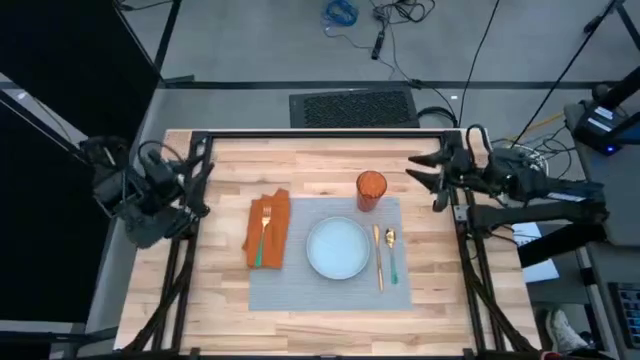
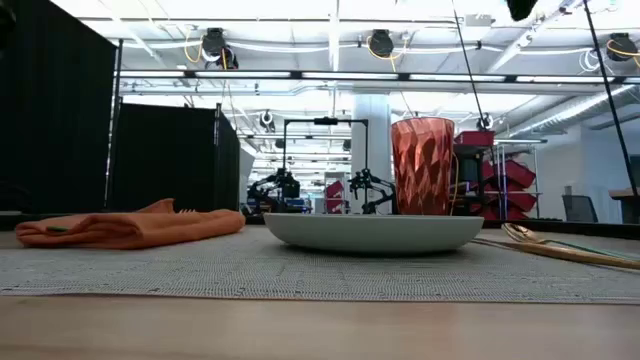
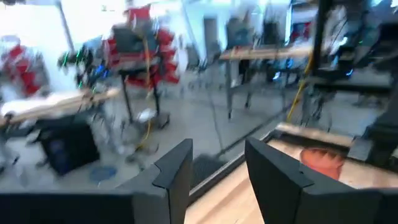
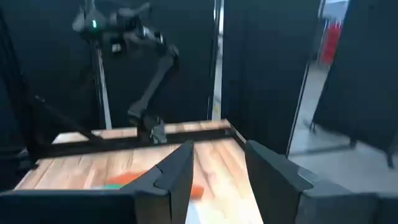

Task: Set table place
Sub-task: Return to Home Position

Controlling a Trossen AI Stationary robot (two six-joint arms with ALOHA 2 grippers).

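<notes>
With the flat grey woven rectangular placemat [image 1: 300, 290] seemingly fully set, we held our left gripper [image 1: 198, 186] at ten o'clock and right gripper [image 1: 415, 168] at two, fingers apart, empty, clear of it.

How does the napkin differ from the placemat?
The napkin is orange; the placemat is grey. The napkin is smaller and rumpled; the placemat is larger and flat. The napkin carries only the fork; the placemat bears plate, cup, knife and spoon. Both lie on the table.
</notes>
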